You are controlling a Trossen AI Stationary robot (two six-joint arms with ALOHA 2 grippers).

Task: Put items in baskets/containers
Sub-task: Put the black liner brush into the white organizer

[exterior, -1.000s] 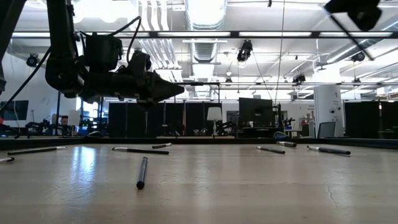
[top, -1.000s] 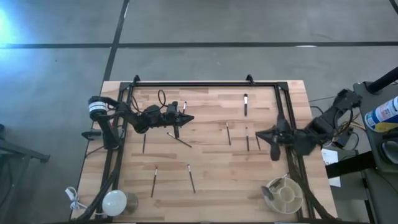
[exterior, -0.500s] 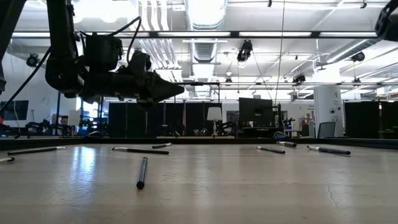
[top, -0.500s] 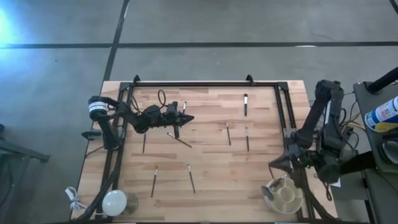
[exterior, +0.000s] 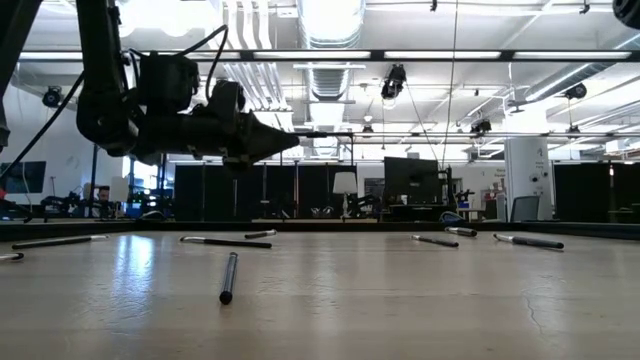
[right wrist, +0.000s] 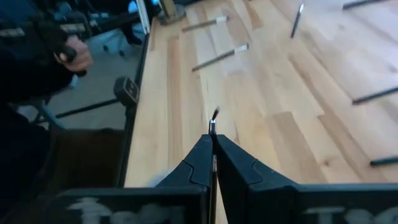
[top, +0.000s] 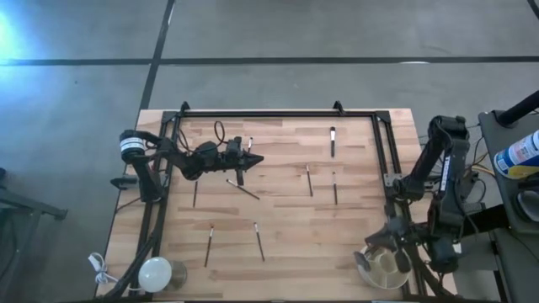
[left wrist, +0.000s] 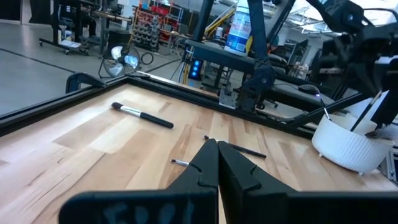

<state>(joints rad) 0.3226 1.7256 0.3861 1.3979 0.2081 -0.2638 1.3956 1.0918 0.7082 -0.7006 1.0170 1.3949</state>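
Thin makeup brushes lie scattered flat on the wooden table, among them a black-headed one [top: 333, 141] at the far side and one [exterior: 229, 277] close in the low view. The cream tub [top: 386, 268] stands at the near right corner; thin handles [left wrist: 324, 114] stick up out of it. My right gripper [top: 376, 247] hangs just over the tub's far-left rim, shut on a thin brush [right wrist: 214, 124]. My left gripper [top: 253, 160] hovers shut and level above the table's far left part, holding nothing. My right gripper pinches a thin brush between its two fingers [right wrist: 200, 158]. The brush lies along the fingers, and its end [right wrist: 214, 115] sticks out past their tips. The fingers slant downward, and the brush is lifted clear of the table.
A white dome with a cord [top: 156, 271] sits at the near left corner. A black frame rail [top: 278, 114] runs along the far edge and down both sides. Bare wood lies between the scattered brushes in the table's middle and near part.
My right gripper has swung from the table's middle right toward the near edge and downward, turning as it went, and now hangs over the tub, still shut. A brush seen at the middle right a second ago was already held in that gripper.
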